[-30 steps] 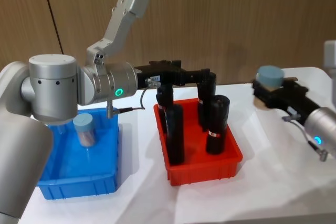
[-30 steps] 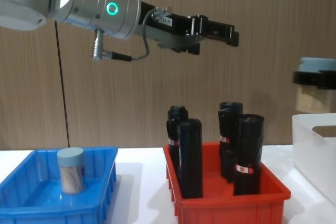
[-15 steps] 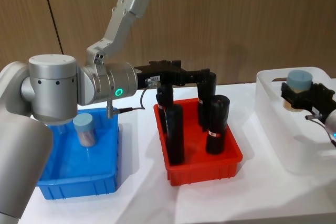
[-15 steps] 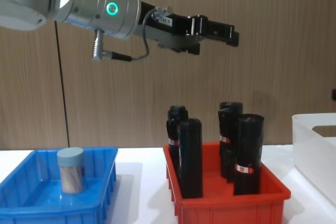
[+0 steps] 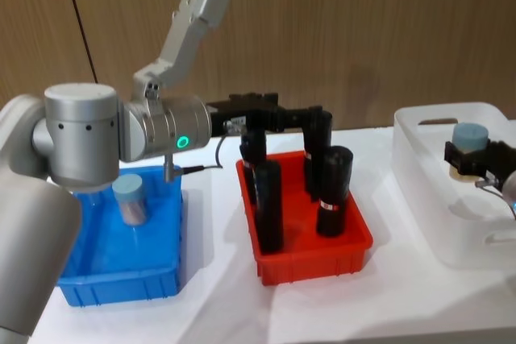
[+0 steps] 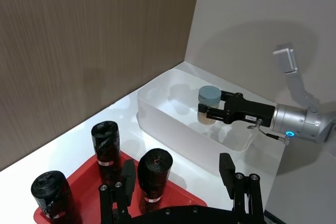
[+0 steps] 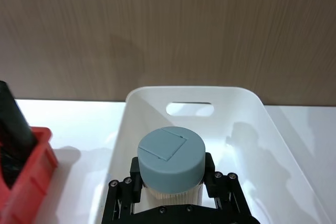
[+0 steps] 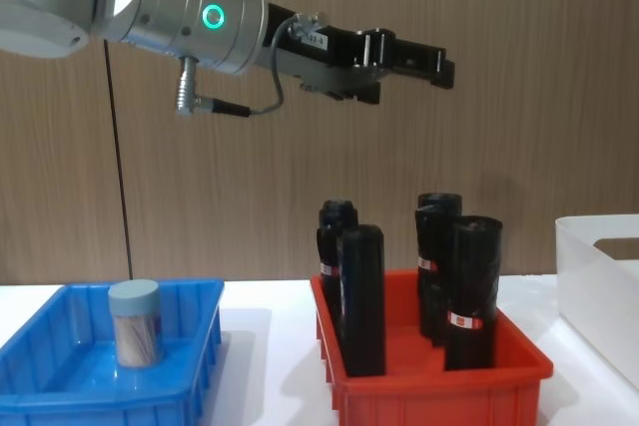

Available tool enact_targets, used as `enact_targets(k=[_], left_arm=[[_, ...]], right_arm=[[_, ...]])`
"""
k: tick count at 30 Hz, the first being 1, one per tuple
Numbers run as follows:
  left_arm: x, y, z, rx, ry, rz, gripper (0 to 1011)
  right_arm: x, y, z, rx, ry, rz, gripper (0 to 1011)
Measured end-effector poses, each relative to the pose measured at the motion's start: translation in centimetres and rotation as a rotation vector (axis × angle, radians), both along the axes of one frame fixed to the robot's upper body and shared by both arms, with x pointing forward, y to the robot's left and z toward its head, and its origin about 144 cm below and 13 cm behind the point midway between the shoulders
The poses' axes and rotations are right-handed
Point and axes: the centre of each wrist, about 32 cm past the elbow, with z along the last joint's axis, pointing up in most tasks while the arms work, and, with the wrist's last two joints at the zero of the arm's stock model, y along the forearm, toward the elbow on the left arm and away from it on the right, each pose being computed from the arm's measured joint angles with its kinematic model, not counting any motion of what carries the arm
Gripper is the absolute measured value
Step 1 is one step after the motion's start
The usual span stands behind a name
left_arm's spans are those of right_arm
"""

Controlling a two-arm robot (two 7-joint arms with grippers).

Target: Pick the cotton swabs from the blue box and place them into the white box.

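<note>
One jar of cotton swabs (image 5: 469, 136) with a grey-blue lid hangs low inside the white box (image 5: 427, 199), with my right gripper (image 5: 468, 156) shut on it. The right wrist view shows the same jar (image 7: 171, 155) between the black fingers (image 7: 218, 182), with the box's walls (image 7: 247, 103) around it. Another jar of cotton swabs (image 5: 131, 200) stands upright in the blue box (image 5: 121, 279), also seen from the chest (image 8: 134, 323). My left gripper (image 8: 419, 59) hovers open, high above the red tray (image 5: 310, 255), holding nothing.
Several tall black bottles (image 5: 268, 203) with red-white labels stand in the red tray between the two boxes. A wood-panelled wall runs behind the white table (image 5: 218, 296). The white box's handle cut-out (image 7: 189, 109) faces the wall.
My right gripper has carried its jar rightwards and down from above the table to inside the white box. The left arm and the jar in the blue box have not moved.
</note>
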Motion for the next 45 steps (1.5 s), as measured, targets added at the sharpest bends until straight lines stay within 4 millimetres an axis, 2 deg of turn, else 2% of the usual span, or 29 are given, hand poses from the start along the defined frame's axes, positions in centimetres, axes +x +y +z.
enact_targets(k=[8, 9, 10, 14, 17, 20, 34, 45], left_arm=[[0.0, 0.0, 0.0, 0.0, 0.0, 0.0, 1004], [0.0, 0.0, 0.0, 0.0, 0.0, 0.0, 1004], [0.0, 0.0, 0.0, 0.0, 0.0, 0.0, 1004], [0.0, 0.0, 0.0, 0.0, 0.0, 0.0, 1004], [0.0, 0.0, 0.0, 0.0, 0.0, 0.0, 1004], [0.0, 0.0, 0.0, 0.0, 0.0, 0.0, 1004], [0.0, 0.0, 0.0, 0.0, 0.0, 0.0, 1004], [0.0, 0.0, 0.0, 0.0, 0.0, 0.0, 1004]], right_arm=[[1.9, -0.9, -1.2, -0.016, 0.055, -0.019, 687], [2.0, -1.0, -1.3, -0.017, 0.06, -0.02, 735], [2.3, -1.1, -1.5, -0.017, 0.068, -0.023, 735], [2.8, -1.4, -1.7, -0.021, 0.079, -0.026, 861], [3.0, -1.5, -1.8, -0.022, 0.084, -0.029, 909], [3.2, -1.6, -1.9, -0.024, 0.088, -0.031, 998], [3.2, -1.9, -1.7, -0.025, 0.067, -0.034, 1001], [2.0, -1.9, -0.5, -0.008, 0.005, -0.031, 1001]])
